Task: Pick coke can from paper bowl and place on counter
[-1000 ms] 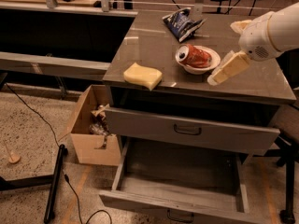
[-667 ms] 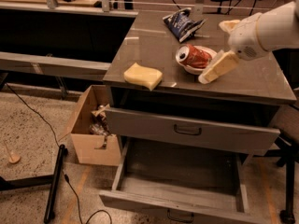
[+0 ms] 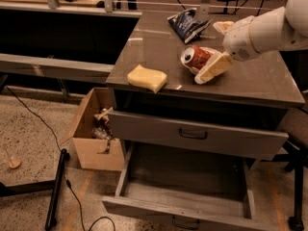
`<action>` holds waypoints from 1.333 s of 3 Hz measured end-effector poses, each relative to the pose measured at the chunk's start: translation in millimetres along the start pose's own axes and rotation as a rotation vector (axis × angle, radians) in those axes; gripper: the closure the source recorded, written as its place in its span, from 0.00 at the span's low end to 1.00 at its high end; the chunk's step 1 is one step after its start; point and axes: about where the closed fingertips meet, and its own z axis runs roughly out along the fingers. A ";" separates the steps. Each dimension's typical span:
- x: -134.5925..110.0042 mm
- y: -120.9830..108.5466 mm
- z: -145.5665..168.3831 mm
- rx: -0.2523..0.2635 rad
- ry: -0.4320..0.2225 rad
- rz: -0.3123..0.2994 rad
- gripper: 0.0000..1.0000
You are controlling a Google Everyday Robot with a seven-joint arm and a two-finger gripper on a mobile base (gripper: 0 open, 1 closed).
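Drawer space (image 3: 183, 186) is seen open nearest, with a box (image 3: 94, 134) beside it on the floor. On the counter (image 3: 154, 47) above, a sponge (image 3: 147, 77) is set at the front edge. Further back, the can (image 3: 195, 57) is found lying on its side in the bowl (image 3: 214, 50), so grasp, lift and placing are all judged left to do. The gripper (image 3: 207, 52) is held at the bowl, fingers spread apart, one before it and one behind. Contact with the can cannot be made out, and the bowl is partly hidden by the near finger. A bag (image 3: 185, 24) is seen farthest.
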 end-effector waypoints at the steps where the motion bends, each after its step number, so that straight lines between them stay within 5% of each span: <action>1: 0.2 -19.5 9.9 0.033 -0.024 0.003 0.00; 2: 4.7 -39.3 16.3 0.072 -0.031 0.012 0.00; 4: 22.0 -35.2 39.4 0.042 -0.026 0.060 0.00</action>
